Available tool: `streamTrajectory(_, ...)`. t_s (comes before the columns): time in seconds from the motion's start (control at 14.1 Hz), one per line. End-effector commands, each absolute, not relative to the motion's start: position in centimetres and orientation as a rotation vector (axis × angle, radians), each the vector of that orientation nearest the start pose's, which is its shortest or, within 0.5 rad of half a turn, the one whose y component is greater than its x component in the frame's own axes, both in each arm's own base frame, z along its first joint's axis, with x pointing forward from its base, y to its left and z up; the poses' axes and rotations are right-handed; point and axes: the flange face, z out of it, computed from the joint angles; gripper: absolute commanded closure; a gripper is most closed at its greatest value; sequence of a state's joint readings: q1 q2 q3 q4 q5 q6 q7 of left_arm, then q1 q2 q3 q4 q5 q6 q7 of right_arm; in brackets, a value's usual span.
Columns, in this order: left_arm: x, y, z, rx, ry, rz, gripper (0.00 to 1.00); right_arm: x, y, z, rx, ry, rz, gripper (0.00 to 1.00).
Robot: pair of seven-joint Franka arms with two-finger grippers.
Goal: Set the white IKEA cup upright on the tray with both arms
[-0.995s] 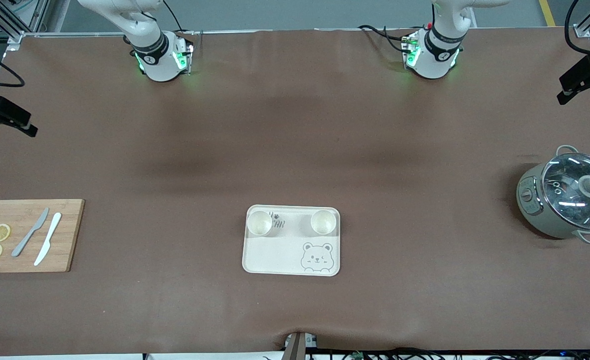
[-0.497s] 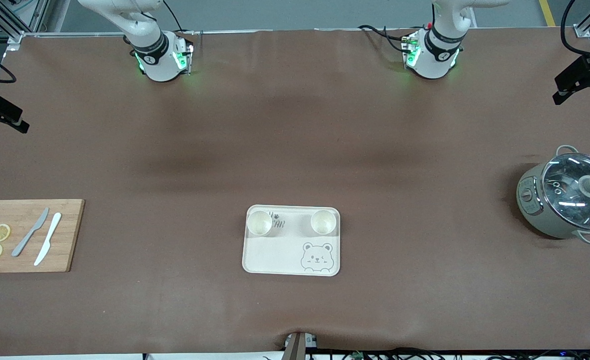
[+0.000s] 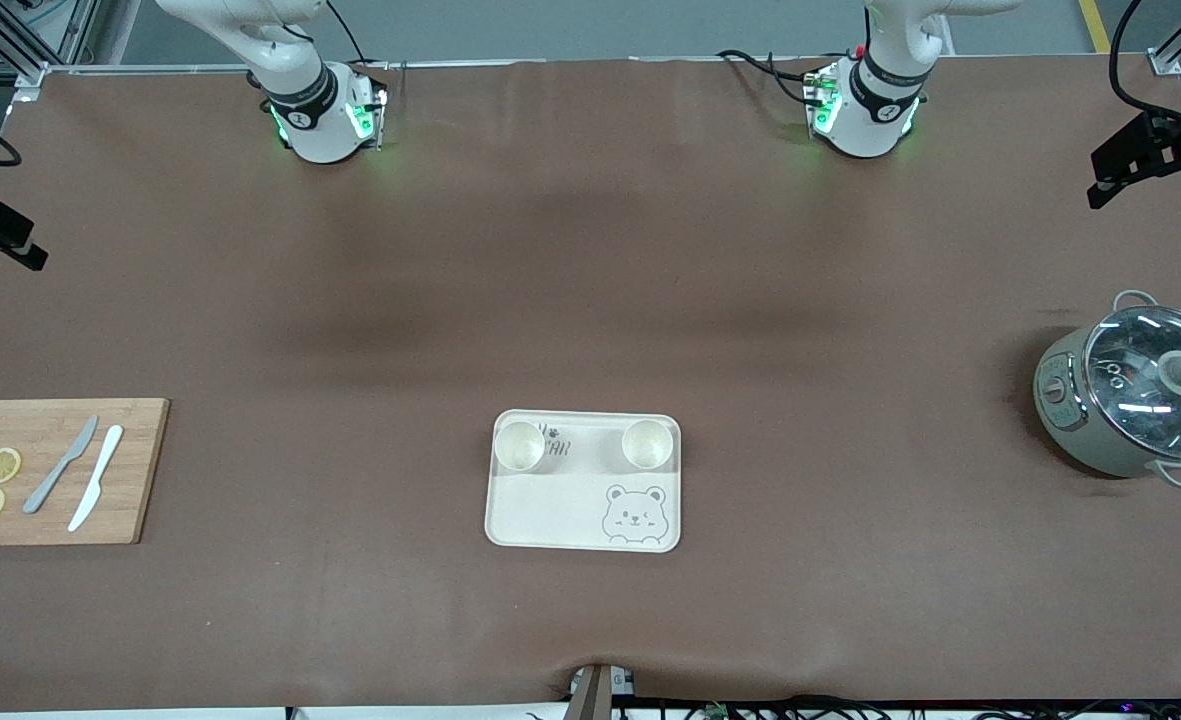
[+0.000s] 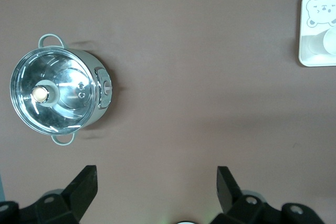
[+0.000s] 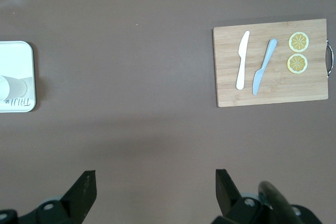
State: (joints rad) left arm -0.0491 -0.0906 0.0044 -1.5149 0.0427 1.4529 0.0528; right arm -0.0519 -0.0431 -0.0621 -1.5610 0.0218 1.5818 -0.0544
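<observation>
Cream-white tray (image 3: 560, 515) holds two upright white cups (image 3: 520, 445) (image 3: 647, 443); both grippers' (image 4: 156, 182) (image 5: 156, 184) fingers (image 4: 84, 182) (image 5: 85, 187) spread, empty.

Cream tray (image 3: 550, 515) showing dark lettering beside a winking bear drawing, only "AR" reading clearly in the front view with a cup (image 3: 520, 446) covering the rest, the same lettering appearing upside down as roughly "TAIJI" in the right wrist view, nothing else readable

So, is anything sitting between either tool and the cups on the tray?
Nothing visible does. Both cups already stand upright on the tray. The open left tool and open right tool hang above bare table toward their own ends.
</observation>
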Motion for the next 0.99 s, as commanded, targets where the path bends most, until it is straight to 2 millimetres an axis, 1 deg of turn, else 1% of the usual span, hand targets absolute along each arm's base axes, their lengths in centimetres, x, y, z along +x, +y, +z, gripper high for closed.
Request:
streamTrajectory(0.0,50.9,-2.1,69.1,-3.119,0.181,-0.05,0.0,54.1,-6.1,66.0,-3.135,0.081,-0.1,0.0)
streamTrajectory(0.07,50.9,-2.2,69.0,-3.119,0.179,-0.048,0.0,54.1,-6.1,66.0,-3.135,0.081,-0.099,0.0)
streamTrajectory(0.21,50.8,-3.2,68.7,-3.117,0.193,-0.036,0.0,54.1,-6.2,66.0,-3.135,0.084,-0.1,0.0)
streamTrajectory(0.28,50.8,-3.3,68.5,-3.117,0.19,-0.031,0.0,54.1,-6.2,66.0,-3.137,0.084,-0.099,0.0)
streamTrajectory(0.5,50.7,-2.9,68.3,-3.116,0.18,-0.017,0.0,54.1,-6.5,66.0,-3.137,0.091,-0.099,0.0)
streamTrajectory(0.64,50.8,-2.7,68.5,-3.104,0.177,-0.021,0.0,54.1,-6.6,66.0,-3.137,0.093,-0.102,0.0)
streamTrajectory(0.92,50.9,-2.8,68.3,-3.098,0.176,-0.017,0.0,54.0,-6.7,65.9,-3.136,0.101,-0.097,0.0)
